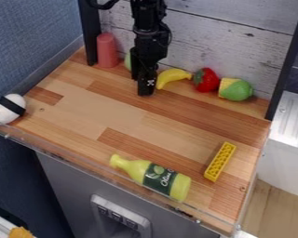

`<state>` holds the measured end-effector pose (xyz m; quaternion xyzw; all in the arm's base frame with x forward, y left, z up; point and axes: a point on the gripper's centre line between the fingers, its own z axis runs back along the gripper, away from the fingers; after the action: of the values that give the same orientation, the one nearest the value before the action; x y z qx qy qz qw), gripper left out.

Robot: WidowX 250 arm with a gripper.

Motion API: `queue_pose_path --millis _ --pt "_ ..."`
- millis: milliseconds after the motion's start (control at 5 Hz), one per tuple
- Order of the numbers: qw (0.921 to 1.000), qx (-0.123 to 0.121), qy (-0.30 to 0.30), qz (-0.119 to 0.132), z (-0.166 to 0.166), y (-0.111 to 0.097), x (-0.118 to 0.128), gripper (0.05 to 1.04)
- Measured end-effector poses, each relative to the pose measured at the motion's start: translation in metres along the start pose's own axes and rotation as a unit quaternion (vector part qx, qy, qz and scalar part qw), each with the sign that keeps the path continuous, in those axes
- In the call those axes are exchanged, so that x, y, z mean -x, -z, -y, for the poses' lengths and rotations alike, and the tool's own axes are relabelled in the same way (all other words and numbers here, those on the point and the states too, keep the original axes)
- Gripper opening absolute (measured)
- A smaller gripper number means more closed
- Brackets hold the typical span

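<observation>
a blue textured wall [33, 32] runs along the left, and a whitewashed plank panel [239, 44] between black uprights [287, 60] backs the striped wooden tabletop [117, 114]. below the front edge is a grey cabinet front [64, 174]; off to the right are a white unit [288, 155] and pale wood flooring [273, 209]. a clear low rim [71, 161] follows the front edge.

the black robot arm [150, 35] comes in from the top, and its black two-finger claw [145, 93] hangs over the back part of the tabletop, left of centre. whether it is clenched or released i cannot tell.

a lime-yellow plastic bottle with a dark label [152, 177] lies tilted along the front edge, toward the front right corner. a pinkish-red upright cylinder [106, 50] stands by the back left corner, and a white egg-shaped thing with a black band [7, 109] sits at the front left corner. the curved yellow toy banana [173, 76] lies near the back edge, just to the right of the claw. further right come a green and yellow rounded toy [237, 89] near the back right corner and, between it and the banana, a red toy strawberry with green leaves [206, 80]. a studded yellow plastic brick [220, 161] lies near the right edge. a light-green rounded thing [128, 62] is partly hidden behind the arm.
</observation>
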<state>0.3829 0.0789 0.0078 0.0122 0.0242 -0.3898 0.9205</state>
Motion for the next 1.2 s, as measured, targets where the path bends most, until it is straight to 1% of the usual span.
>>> queue_pose_path --millis 200,400,600,800,1200 --pt "0.9992 0.005 -0.038 -0.003 0.004 0.002 0.001 0.629" --pt "0.9975 0.003 -0.070 -0.001 0.001 0.001 0.001 0.347" --pt "0.9971 0.002 -0.076 -0.001 -0.003 0.000 -0.001 0.146" --pt "0.9982 0.000 -0.061 0.000 -0.007 0.000 -0.002 0.058" --pt "0.9999 0.000 -0.012 -0.001 -0.012 -0.001 -0.001 0.054"
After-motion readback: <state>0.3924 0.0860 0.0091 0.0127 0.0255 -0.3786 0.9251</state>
